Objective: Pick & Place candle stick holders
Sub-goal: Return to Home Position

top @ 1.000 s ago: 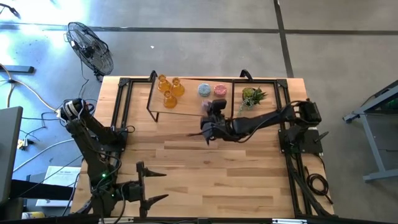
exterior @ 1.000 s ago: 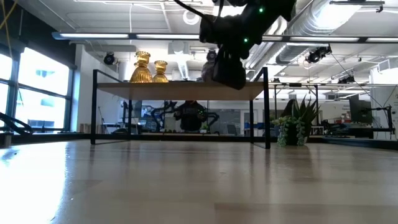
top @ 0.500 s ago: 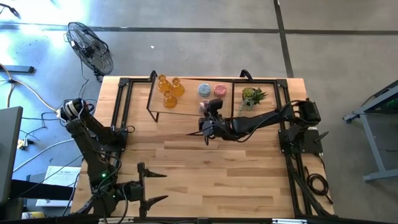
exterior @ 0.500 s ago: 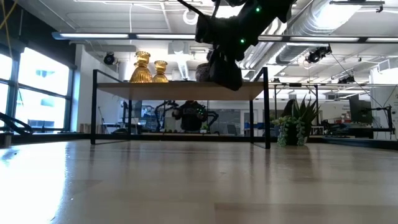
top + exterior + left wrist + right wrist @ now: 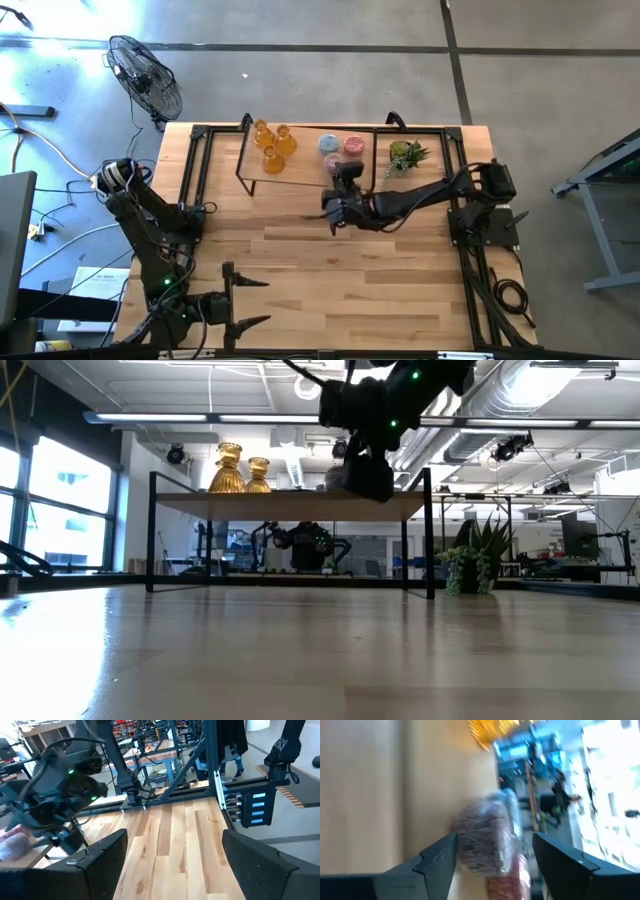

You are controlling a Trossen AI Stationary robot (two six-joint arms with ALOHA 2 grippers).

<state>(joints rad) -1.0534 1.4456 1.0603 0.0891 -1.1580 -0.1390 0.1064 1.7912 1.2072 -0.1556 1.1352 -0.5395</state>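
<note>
Wood bench (image 5: 330,260): L pincer (image 5: 262,300) waits at its lower-left edge, fingers apart. Shelf (image 5: 300,172) at back carries 3 amber holders (image 5: 270,158), blue-grey holder (image 5: 328,143), pink holder (image 5: 354,143), mauve holder (image 5: 479,842); R pincer (image 5: 495,839) part open, empty, facing mauve one.

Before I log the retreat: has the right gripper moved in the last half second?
Yes. Low view: the right gripper rose slightly.

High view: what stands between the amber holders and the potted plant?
The blue-grey holder, pink holder and mauve holder on the shelf, per the high view.
</note>
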